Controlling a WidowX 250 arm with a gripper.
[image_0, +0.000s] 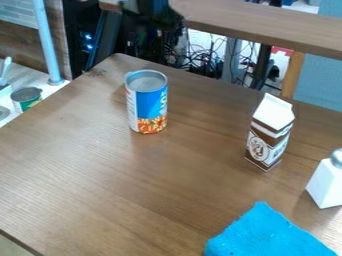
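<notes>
The black pincer (163, 19) is at the top edge of the camera view, beyond the far side of the wooden counter (133, 185). The arm above it is cut off by that edge, and its dark shape merges with the dark equipment behind, so its outline is hard to make out. How far open the pincer is, and whether it has hold of anything, cannot be told.

The thing nearest to it is a can (147, 102), upright on the far part of the counter, left of the middle of the view and apart from the pincer. Its label is blue and white above a band of orange and red food. The round grey top shows a raised rim, but whether it is sealed or open is hard to tell, and the contents are hidden.

Well to the right of the can and closer to the camera, a brown and white carton (270, 134) stands upright. Its gabled top is folded shut and hides what is inside. Farther right, a white container (327, 184) with a grey cap (338, 158) is cut off by the right edge; its walls hide its contents. A bright blue cloth (267, 234) lies at the lower right, partly cut off by the bottom edge.

Beyond the counter are tangled cables (204, 62), partly hidden by its far edge, and a wooden ledge (267, 26). At the left, a small green can (27, 98) stands on a lower, pale surface (50, 89); its contents are too small to make out.
</notes>
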